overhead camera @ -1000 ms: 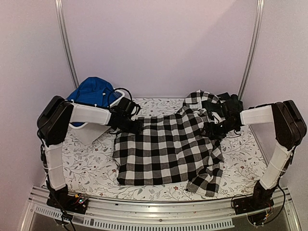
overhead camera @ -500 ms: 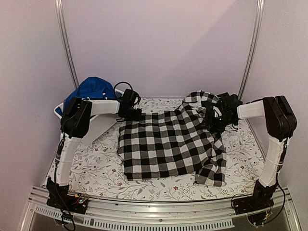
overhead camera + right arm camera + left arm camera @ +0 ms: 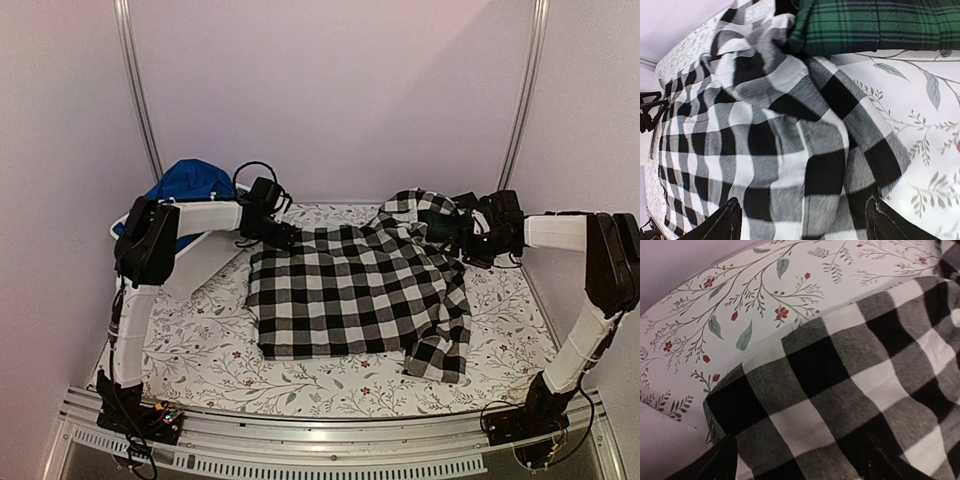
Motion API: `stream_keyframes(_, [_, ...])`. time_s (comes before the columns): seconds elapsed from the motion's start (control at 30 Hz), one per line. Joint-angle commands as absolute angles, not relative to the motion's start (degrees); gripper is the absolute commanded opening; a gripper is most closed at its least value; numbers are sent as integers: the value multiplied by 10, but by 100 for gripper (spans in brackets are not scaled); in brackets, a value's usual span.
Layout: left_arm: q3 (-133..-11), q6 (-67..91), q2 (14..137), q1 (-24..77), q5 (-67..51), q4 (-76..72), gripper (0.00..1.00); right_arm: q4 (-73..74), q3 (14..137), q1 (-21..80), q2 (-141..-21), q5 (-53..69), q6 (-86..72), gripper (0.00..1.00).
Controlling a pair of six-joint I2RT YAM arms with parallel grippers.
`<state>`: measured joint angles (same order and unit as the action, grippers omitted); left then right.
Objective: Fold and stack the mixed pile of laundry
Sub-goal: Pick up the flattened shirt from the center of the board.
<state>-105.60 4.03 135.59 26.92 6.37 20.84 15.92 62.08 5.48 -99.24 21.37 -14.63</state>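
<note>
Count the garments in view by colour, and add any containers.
Black-and-white checked shirt: 1
Green-navy tartan garment: 1
Blue garment: 1
White tub: 1
Total: 4

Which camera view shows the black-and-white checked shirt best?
The top external view: nearly the whole checked shirt is seen there, spread out, with its outline. The left wrist view shows only one corner of it close up. The right wrist view shows its rumpled side, cut off at the picture's edge.
</note>
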Motion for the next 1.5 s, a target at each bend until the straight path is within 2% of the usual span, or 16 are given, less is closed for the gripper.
stream_keyframes(0.0, [-917,-5,1162,329,43,99,87,189,535,72,-858,220,-174,83])
stream_keyframes(0.2, [-675,-93,988,459,-37,-43,88,183,415,112,-758,249,-228,83])
stream_keyframes(0.37, [-612,-159,979,600,-73,-98,85,175,390,113,-750,241,-237,82])
stream_keyframes(0.47, [-635,-177,1021,655,-113,-110,81,163,404,109,-760,246,-230,80])
stream_keyframes(0.63, [-732,-260,1135,721,-112,-92,72,140,431,99,-806,270,-217,74])
stream_keyframes(0.9, [-889,-326,1285,743,-119,-41,57,139,470,77,-823,287,-203,72])
stream_keyframes(1.27, [-935,-348,1361,745,-147,-6,54,144,468,59,-822,293,-186,72])
stream_keyframes(1.33, [-950,-345,1371,743,-139,16,41,143,468,58,-825,293,-185,72])
stream_keyframes(1.47, [-979,-300,1346,720,-165,34,6,143,471,55,-828,293,-181,72])
